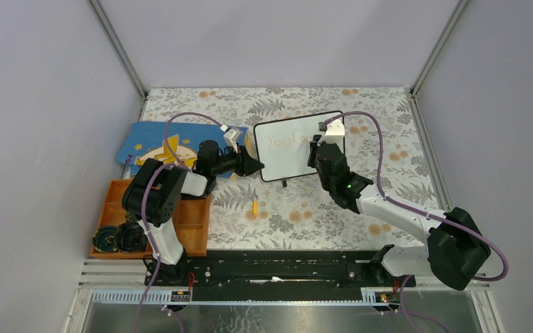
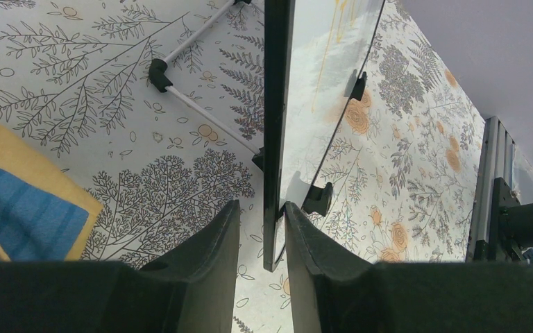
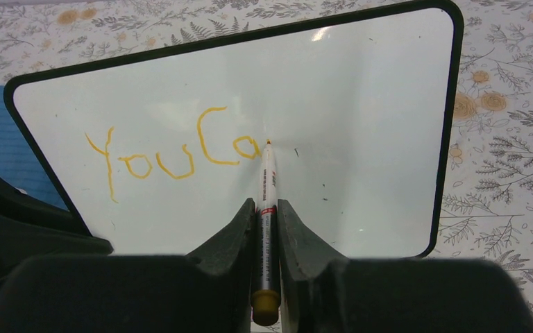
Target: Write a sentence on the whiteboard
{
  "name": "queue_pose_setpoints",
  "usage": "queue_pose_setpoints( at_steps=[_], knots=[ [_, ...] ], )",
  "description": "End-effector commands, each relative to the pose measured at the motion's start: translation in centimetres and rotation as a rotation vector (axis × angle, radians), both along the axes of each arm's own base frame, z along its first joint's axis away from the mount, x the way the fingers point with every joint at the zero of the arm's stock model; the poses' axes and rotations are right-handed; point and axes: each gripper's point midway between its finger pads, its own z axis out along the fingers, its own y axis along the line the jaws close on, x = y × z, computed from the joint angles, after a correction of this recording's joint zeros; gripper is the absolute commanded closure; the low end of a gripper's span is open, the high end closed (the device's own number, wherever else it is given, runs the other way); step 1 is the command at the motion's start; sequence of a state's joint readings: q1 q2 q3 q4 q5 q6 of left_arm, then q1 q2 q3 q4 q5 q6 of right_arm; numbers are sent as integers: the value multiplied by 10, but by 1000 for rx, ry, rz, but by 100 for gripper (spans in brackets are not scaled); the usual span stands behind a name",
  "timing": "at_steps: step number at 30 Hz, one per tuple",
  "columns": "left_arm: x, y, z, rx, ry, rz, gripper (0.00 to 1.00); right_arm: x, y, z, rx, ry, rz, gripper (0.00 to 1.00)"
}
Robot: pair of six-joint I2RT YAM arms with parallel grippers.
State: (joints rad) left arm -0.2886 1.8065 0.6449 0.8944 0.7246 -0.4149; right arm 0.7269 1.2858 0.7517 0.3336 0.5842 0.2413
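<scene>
Right gripper [image 3: 266, 208] pinches orange marker [image 3: 268, 173]; left gripper [image 2: 261, 211] straddles whiteboard [image 3: 361, 104] edge, blue star-patterned book [image 1: 146, 142] left of centre. Orange writing [image 3: 173, 158] reads "YouCa".

Floral-print table [image 1: 305, 222], whiteboard [image 1: 288, 159] standing, blue star book [image 1: 139, 139], orange tray [image 1: 198, 229], small orange object [image 1: 255, 207]

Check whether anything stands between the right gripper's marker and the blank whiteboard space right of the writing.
Nothing visible does. The marker in the right gripper meets the whiteboard just after "YouCa"; the surface to its right is bare but for tiny specks. The left gripper straddles the far left edge.
</scene>
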Motion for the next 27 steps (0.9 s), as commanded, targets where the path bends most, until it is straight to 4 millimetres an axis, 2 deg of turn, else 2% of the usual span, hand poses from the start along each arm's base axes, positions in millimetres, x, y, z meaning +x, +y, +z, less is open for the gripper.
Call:
queue_pose_setpoints(
  at_steps=[1,10,16,27],
  knots=[
    [3,0,9,11,-51,8,64,-1,-5,3,36,-9,-21,100],
    [3,0,7,13,-46,10,64,-5,-8,-5,40,6,-21,100],
    [2,0,5,16,-42,8,67,0,-5,7,43,-16,-22,100],
    [1,0,0,29,-28,5,78,9,1,22,42,-45,-21,100]
  ],
)
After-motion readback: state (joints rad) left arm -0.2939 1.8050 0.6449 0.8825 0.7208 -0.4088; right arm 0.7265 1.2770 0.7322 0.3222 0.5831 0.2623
